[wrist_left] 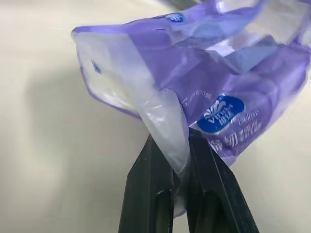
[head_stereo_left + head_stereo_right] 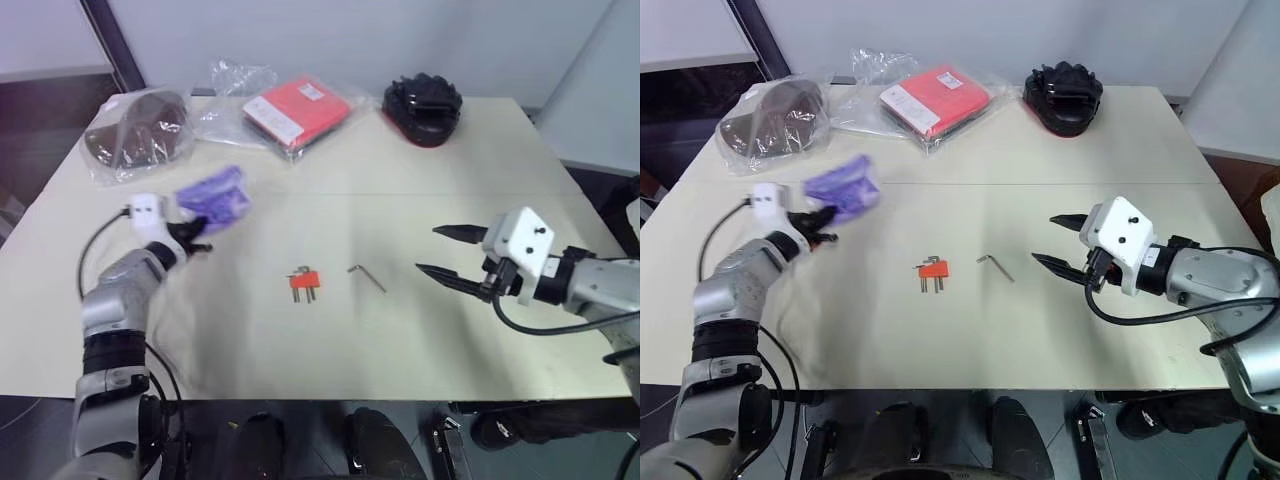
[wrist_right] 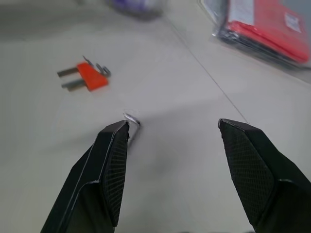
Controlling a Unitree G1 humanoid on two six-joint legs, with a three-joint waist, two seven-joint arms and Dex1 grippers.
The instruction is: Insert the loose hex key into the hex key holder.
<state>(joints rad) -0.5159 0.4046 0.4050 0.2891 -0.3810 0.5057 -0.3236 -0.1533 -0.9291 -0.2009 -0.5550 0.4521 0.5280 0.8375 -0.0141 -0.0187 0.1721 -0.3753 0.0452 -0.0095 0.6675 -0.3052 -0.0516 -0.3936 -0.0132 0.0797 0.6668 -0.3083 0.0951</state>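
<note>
L gripper [image 1: 177,160] is pinched shut on the edge of a purple tissue pack [image 2: 215,197], held up off the table [image 2: 450,350] at about 10 o'clock from centre. R gripper [image 2: 440,252] hovers w/ its two fingers spread, nothing btw them, at 3 o'clock.

Loose hex key [image 2: 367,277] lies flat near table centre, just R of the hex key holder [image 2: 304,283], apart from it, and between the holder and the R gripper.

Risks, as I judge them:
- key is thin and flat on the surface, so fingertips may skid over it or flick it away
- holder is small and light; pushing the key in could shove it unless the L gripper steadies it, and that one is busy w/ the pack
</note>
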